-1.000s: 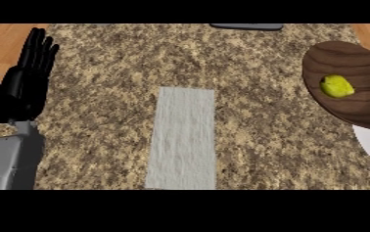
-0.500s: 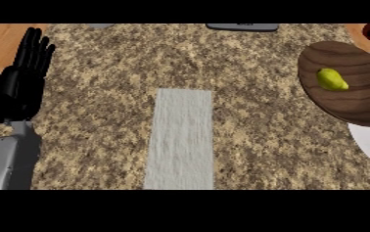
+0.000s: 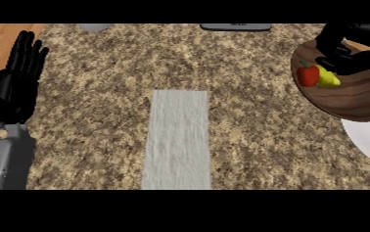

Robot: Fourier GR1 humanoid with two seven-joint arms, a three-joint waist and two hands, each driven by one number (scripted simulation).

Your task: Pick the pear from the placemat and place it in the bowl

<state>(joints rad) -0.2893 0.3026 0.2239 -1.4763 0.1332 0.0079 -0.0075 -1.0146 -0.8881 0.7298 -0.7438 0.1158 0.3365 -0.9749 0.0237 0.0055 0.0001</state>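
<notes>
The yellow pear (image 3: 330,78) lies inside the brown wooden bowl (image 3: 339,101) at the right edge, next to a red fruit (image 3: 309,75). My right hand (image 3: 339,42) shows at the upper right, partly cut off by the edge, just above and behind the pear. The pale grey placemat (image 3: 177,138) lies in the middle of the counter with nothing on it. My left hand (image 3: 22,81) rests at the left edge, open, fingers pointing up.
The granite counter (image 3: 108,128) spreads around the placemat. A white plate (image 3: 359,138) peeks in at the lower right below the bowl. A dark flat object (image 3: 236,27) and a pale grey item (image 3: 94,28) sit at the far edge.
The bowl and pear have shifted left in the view. My right hand and the red fruit now show at the right. The left hand has stayed put.
</notes>
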